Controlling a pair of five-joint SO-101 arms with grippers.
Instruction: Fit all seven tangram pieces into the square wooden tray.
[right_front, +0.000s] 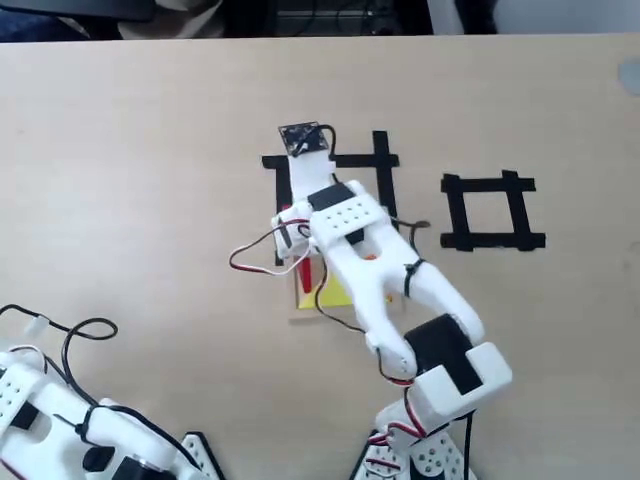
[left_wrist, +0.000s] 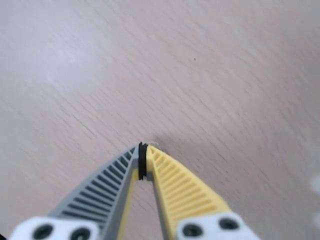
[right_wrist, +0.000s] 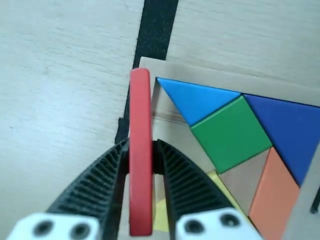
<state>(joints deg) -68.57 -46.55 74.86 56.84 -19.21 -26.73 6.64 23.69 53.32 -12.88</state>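
My right gripper (right_wrist: 140, 145) is shut on a red tangram piece (right_wrist: 140, 125), held on edge over the left rim of the square wooden tray (right_wrist: 210, 77). In the tray lie a light blue triangle (right_wrist: 192, 97), a green square (right_wrist: 230, 132), a dark blue triangle (right_wrist: 290, 125), an orange piece (right_wrist: 270, 190) and a yellow piece (right_wrist: 162, 220), around a bare patch of tray floor (right_wrist: 242, 177). From above, the right arm covers most of the tray (right_front: 305, 315); the red piece (right_front: 305, 275) and the yellow piece (right_front: 335, 292) peek out. My left gripper (left_wrist: 142, 162) is shut on nothing, over bare table.
Black tape lines (right_front: 380, 160) frame the tray's spot, and a second taped square (right_front: 490, 212) lies to its right. The small black board (right_front: 303, 138) just beyond the tray is the right arm's wrist camera. The left arm (right_front: 60, 420) rests at the near left corner with loose cables.
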